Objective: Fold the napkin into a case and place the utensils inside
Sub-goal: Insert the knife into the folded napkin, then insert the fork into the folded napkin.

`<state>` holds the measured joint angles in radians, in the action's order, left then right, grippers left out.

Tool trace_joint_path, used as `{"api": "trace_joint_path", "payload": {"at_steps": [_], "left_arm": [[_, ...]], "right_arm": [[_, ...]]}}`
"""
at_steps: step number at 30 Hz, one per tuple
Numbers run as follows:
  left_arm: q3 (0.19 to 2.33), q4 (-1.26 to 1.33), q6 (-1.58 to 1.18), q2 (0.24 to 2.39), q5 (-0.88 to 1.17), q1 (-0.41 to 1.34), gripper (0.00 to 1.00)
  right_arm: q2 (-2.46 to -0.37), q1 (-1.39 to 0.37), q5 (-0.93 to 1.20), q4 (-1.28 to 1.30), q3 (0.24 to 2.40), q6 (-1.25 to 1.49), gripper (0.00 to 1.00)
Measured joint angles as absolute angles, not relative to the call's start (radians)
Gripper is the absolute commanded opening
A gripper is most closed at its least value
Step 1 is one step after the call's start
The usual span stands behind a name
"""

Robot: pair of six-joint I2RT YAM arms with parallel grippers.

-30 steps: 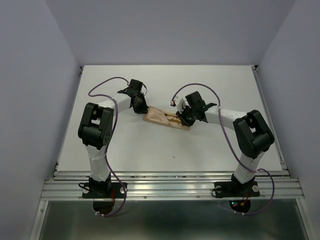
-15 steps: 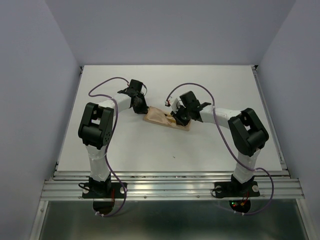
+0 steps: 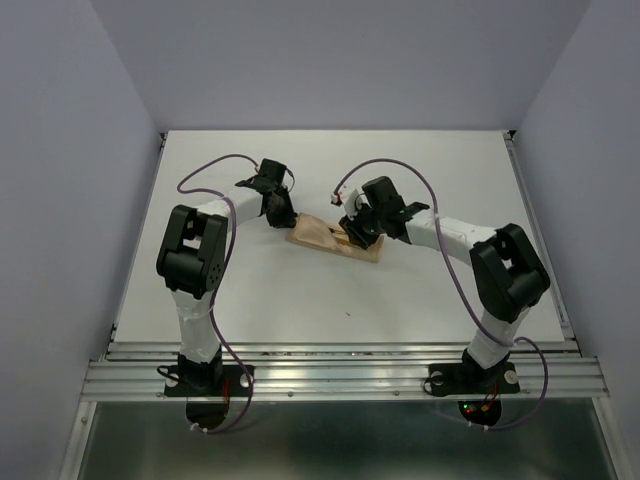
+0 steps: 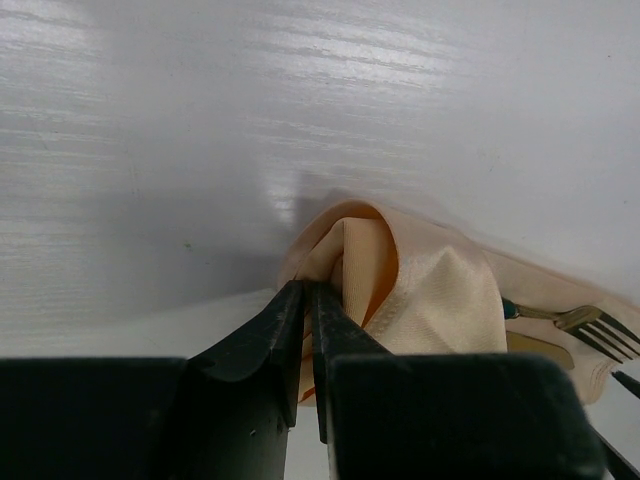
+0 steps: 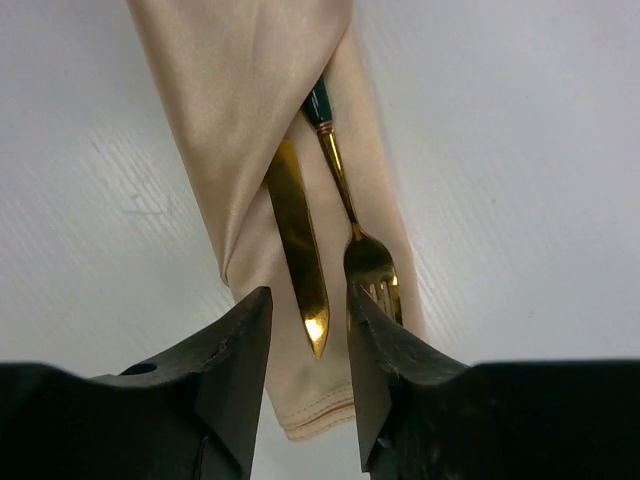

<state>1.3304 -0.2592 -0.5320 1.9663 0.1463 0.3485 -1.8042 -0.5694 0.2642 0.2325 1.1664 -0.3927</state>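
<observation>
The case [image 3: 325,238] lies flat at the centre of the worktop [image 3: 430,170], well apart from every edge. The left gripper [image 4: 305,295] is clenched on a raised fold at its left end. The right gripper [image 5: 307,295] is released, jaws apart over the gold heads of the utensils [image 5: 298,250]. The fork [image 5: 370,262] handle is tucked under the cloth.

No text, label, brand, number or sign can be read in any view, whether on the thin peach-orange cloth napkin [image 3: 318,234], the slim gold-headed utensils [image 5: 300,240] or the white tabletop [image 3: 420,180].
</observation>
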Motion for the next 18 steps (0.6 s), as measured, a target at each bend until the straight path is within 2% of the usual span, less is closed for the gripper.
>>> {"api": "trace_joint_path", "payload": {"at_steps": [5, 11, 18], "left_arm": [[1.330, -0.263, -0.532, 1.966, 0.145, 0.352, 0.20], [1.341, -0.279, -0.531, 1.966, 0.139, 0.352, 0.20], [1.341, -0.282, -0.524, 1.966, 0.135, 0.352, 0.20]], "right_arm": [[-1.707, -0.571, 0.233, 0.187, 1.144, -0.371, 0.45], [-1.672, -0.570, 0.145, 0.122, 1.075, -0.351, 0.34], [-1.646, -0.569, 0.090, 0.105, 0.932, -0.352, 0.27]]}}
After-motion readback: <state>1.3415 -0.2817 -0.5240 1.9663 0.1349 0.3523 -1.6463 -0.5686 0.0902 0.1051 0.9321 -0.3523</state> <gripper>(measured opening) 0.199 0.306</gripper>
